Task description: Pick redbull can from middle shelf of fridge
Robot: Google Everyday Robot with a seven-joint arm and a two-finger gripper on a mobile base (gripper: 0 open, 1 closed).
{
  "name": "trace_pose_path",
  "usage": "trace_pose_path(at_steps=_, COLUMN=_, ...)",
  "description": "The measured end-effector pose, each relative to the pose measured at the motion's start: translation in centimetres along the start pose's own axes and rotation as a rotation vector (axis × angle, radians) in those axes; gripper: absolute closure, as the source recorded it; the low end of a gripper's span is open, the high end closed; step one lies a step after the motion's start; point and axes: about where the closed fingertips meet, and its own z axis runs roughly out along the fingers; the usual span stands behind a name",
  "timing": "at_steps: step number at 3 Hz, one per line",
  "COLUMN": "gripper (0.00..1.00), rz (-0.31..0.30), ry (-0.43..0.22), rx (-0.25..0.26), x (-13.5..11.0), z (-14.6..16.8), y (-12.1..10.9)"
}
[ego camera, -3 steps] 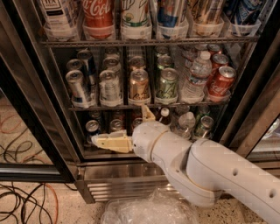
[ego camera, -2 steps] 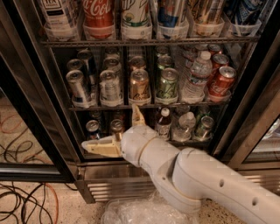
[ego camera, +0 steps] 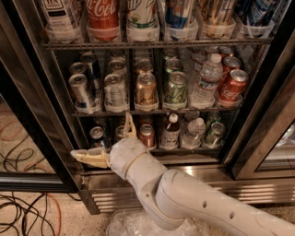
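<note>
The robot's cream-coloured two-finger gripper [ego camera: 102,137] is hovering in front of the lowest rack of the fridge [ego camera: 32,110], a large drinks cooler with black door frames and a louvred steel base. Its fingers are standing wide apart: one is pointing left, out past the black frame, and the other is pointing up, its tip reaching the front edge of the middle shelf [ego camera: 159,111], a thin wire rack with clear trays. Nothing is sitting between them. The white arm [ego camera: 184,198] is stretching in from the lower right.

The redbull can [ego camera: 82,92], slim, tall, silver and blue, is standing upright at the left end of the middle shelf, above and to the left of the raised finger and apart from it. Just to its right a wider silver-white can [ego camera: 115,91] is standing, then a gold can [ego camera: 146,91], a green can [ego camera: 175,88], a clear plastic water bottle [ego camera: 205,83] and a tilted red can [ego camera: 233,85] whose white lettering I cannot read.

On the rack above, a red can [ego camera: 103,14] is showing the white Coca-Cola script. Beside the wrist, a small red can [ego camera: 146,135] is sitting on the lowest rack. Orange and black cables [ego camera: 23,216] are lying on the floor at the left.
</note>
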Motion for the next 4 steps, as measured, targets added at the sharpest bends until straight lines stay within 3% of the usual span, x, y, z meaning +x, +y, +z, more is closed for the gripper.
trace_pose_path(at_steps=1, gripper=0.00, rz=-0.001, ry=0.001, rx=0.027, x=0.4, z=0.0, y=-0.9)
trace_pose_path(at_steps=4, gripper=0.00, rz=-0.024, ry=-0.033, rx=0.060, x=-0.5, z=2.2, y=0.2)
